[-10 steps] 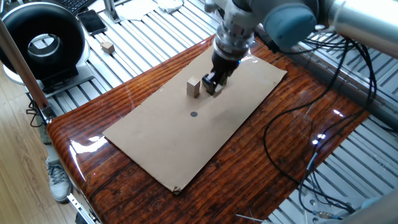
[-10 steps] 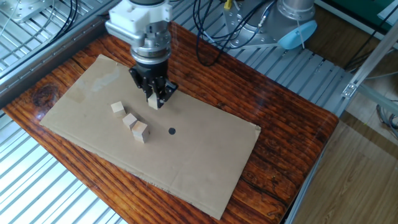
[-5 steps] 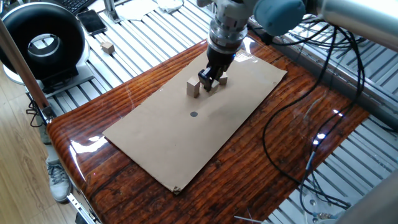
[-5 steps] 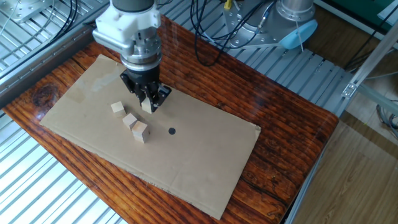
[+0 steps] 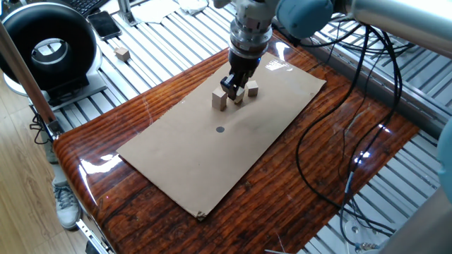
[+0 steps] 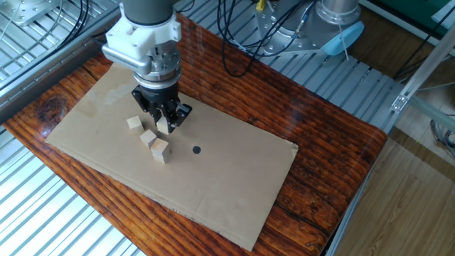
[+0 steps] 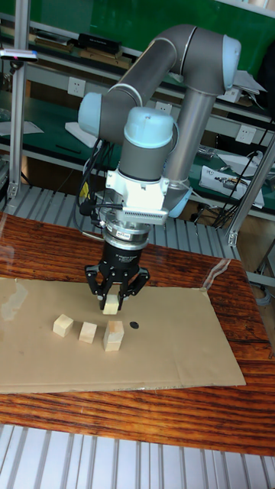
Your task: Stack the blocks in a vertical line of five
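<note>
The gripper [image 7: 111,296] hangs over the cardboard sheet [image 6: 234,178] on the wooden desk [image 6: 320,149], its two fingers clenched on a block [image 7: 112,305] that it holds clear of the sheet. In the tall fixed view the held block sits just above and slightly left of the top of a two-block stack [image 7: 114,335], with a small gap between them.

Left of the stack lie two single blocks in a row: the middle block [image 7: 88,332] just beside the stack, and the left block [image 7: 63,325] a little further out, apart from it. In the other fixed view the same row runs diagonally, with the stack [image 6: 161,150] nearest the camera, the middle block [image 6: 147,137] next and the far block [image 6: 135,125] beyond, and the gripper [image 6: 163,122] just behind them.

A small black dot [image 6: 197,149] marks the sheet to the right of the stack. In one fixed view the gripper [image 5: 234,87] partly hides the blocks; only the stack [image 5: 219,100] and one block [image 5: 251,89] stand out clearly.
</note>
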Robot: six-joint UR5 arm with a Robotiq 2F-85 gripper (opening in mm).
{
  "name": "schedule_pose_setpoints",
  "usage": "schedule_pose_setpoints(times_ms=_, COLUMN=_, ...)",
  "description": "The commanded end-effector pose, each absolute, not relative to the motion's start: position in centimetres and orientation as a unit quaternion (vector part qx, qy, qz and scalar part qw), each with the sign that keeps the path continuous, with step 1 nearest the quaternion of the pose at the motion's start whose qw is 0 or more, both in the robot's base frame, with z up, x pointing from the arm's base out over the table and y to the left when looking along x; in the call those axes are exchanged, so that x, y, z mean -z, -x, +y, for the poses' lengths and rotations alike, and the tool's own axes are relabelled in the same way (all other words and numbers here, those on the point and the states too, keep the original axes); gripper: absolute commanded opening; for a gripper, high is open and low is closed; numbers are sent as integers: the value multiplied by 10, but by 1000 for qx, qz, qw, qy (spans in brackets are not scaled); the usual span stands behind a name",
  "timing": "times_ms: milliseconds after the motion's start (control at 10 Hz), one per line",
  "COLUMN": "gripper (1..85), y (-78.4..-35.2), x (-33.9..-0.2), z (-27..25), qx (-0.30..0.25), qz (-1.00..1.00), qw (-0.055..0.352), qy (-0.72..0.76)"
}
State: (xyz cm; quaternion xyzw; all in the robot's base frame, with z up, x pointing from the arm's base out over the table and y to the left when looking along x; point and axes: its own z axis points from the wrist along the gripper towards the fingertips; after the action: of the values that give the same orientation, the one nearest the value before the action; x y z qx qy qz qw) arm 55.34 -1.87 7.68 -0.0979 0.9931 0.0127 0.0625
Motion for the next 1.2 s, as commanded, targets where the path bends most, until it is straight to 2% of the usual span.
schedule_pose_setpoints(times_ms=0, gripper=160, y=-555, x=-80, z=-16, qx=-26, qz=994, qw=65, qy=83)
schedule_pose_setpoints(times_ms=100, gripper=157, y=-559, x=-82, z=-5, qx=-48, qz=994, qw=75, qy=57)
schedule_pose_setpoints(times_ms=300, gripper=160, y=-562, x=-82, z=-9, qx=-40, qz=994, qw=79, qy=56)
schedule_pose_setpoints(times_ms=700, gripper=163, y=-571, x=-95, z=-5, qx=-30, qz=996, qw=62, qy=59)
schedule_pose_setpoints(times_ms=1100, gripper=163, y=-579, x=-81, z=-12, qx=-22, qz=995, qw=50, qy=78)
